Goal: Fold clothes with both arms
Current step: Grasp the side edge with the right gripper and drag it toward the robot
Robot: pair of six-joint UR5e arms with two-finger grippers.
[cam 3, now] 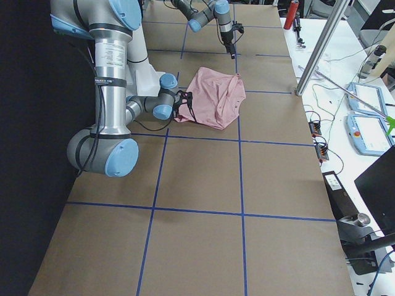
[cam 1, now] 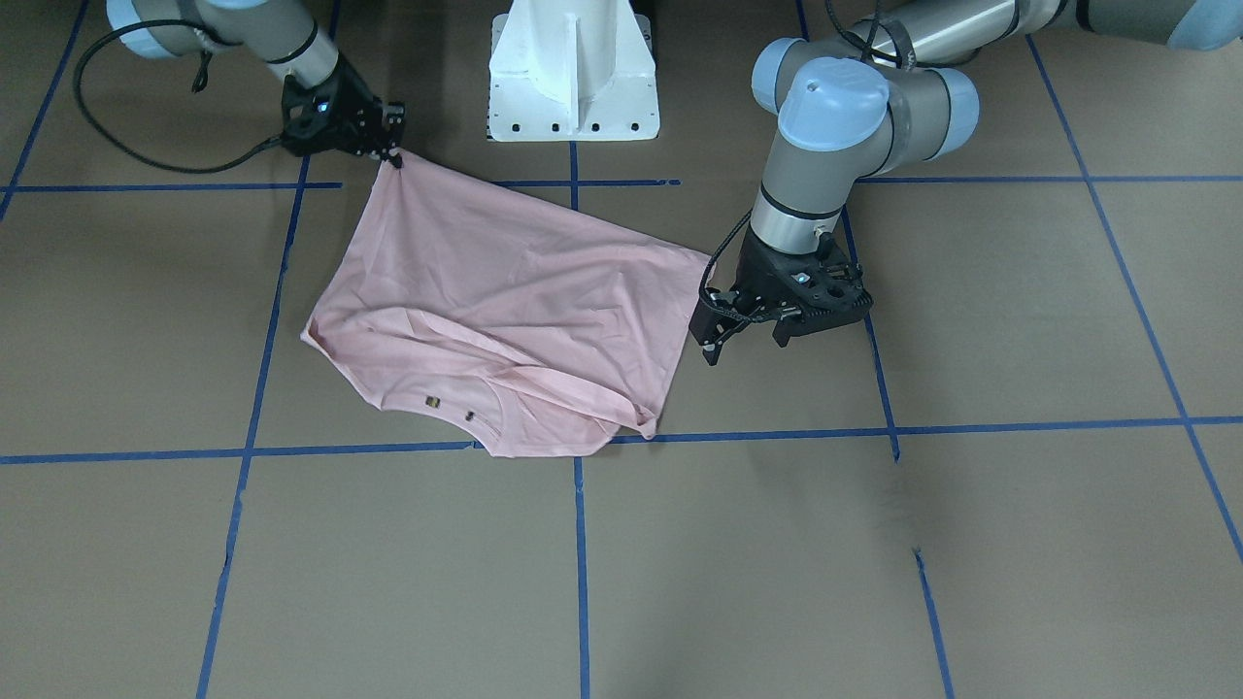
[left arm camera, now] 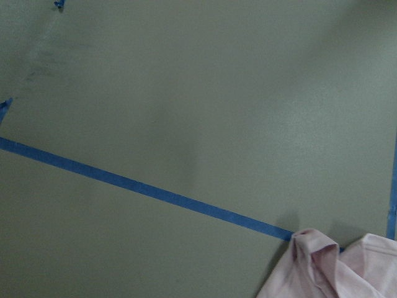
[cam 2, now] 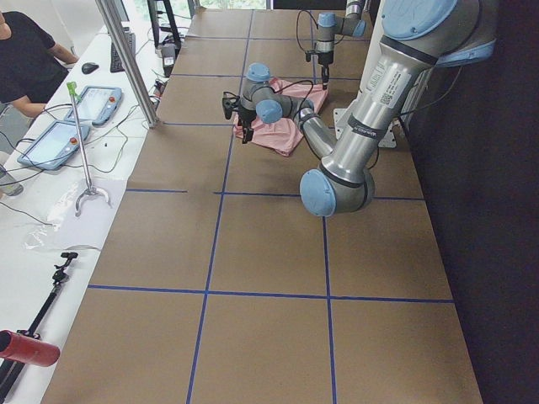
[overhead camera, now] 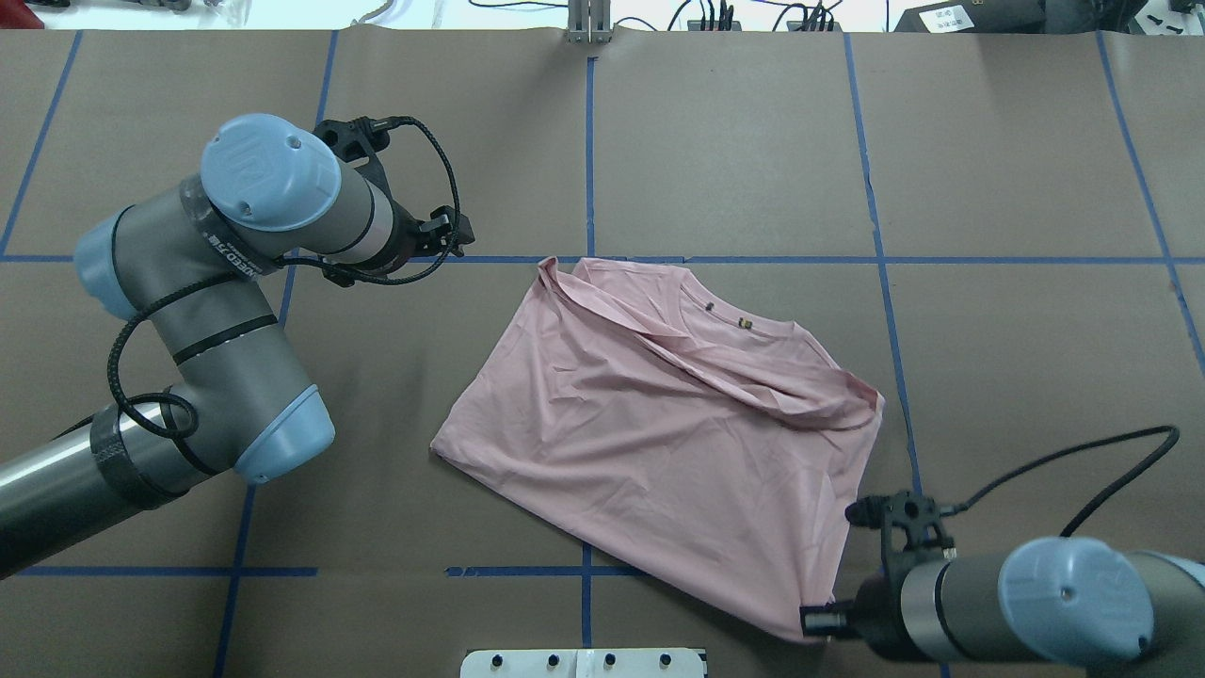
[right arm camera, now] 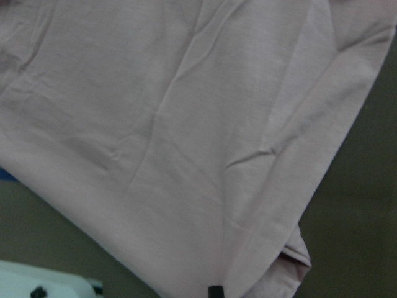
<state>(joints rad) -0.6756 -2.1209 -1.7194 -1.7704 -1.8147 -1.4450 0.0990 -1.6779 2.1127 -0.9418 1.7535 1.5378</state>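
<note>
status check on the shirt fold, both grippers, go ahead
Right gripper shut on pink T-shirt corner. Left gripper open, empty, just off the shirt's side. Shirt lies wrinkled, collar end folded over. Nothing lying on it.

Light even, diffuse, from above; worktop (cam 1: 971, 544) evenly lit. Shadows soft, faint: thin dark rim under shirt (overhead camera: 659, 414) edges, vague smudge of shade near shirt in front-facing view. Front-facing, overhead views sharp. Overhead view washed-out white past worktop edge beyond shirt. Wrist views dim, grainy, soft-focused; shirt there greyish.
</note>
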